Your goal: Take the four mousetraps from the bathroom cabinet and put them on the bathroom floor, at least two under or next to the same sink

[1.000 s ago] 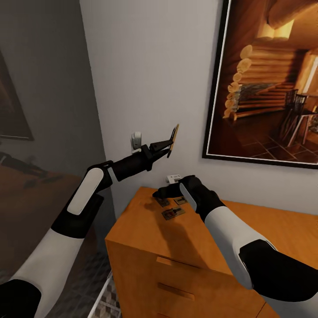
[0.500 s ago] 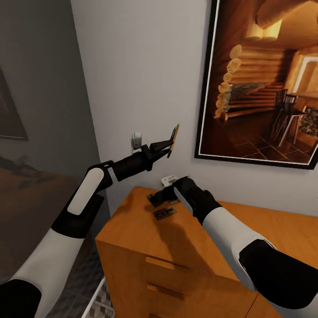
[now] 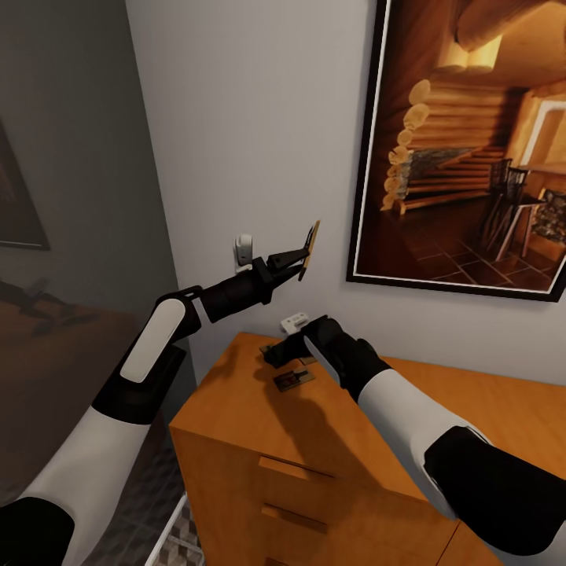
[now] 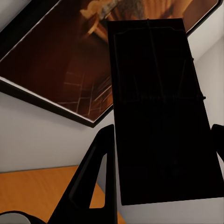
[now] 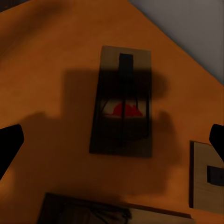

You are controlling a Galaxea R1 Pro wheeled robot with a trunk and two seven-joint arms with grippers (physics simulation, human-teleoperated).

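Since the earlier frame the right claw (image 3: 273,353) had crept slightly left over the cabinet (image 3: 314,440), its fingers spread wide above a flat wooden mousetrap (image 5: 122,108) with a red spot. Two more traps lay just beside it. The left claw (image 3: 303,260) stayed clenched on a thin rectangular mousetrap (image 3: 313,243), upright near the framed picture (image 3: 464,141).

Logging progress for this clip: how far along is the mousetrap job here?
Early. None on the floor yet. The left gripper holds one mousetrap up in the air. The right gripper hovers open over another trap on the cabinet; more lie beside it. All still need placing by the sink.
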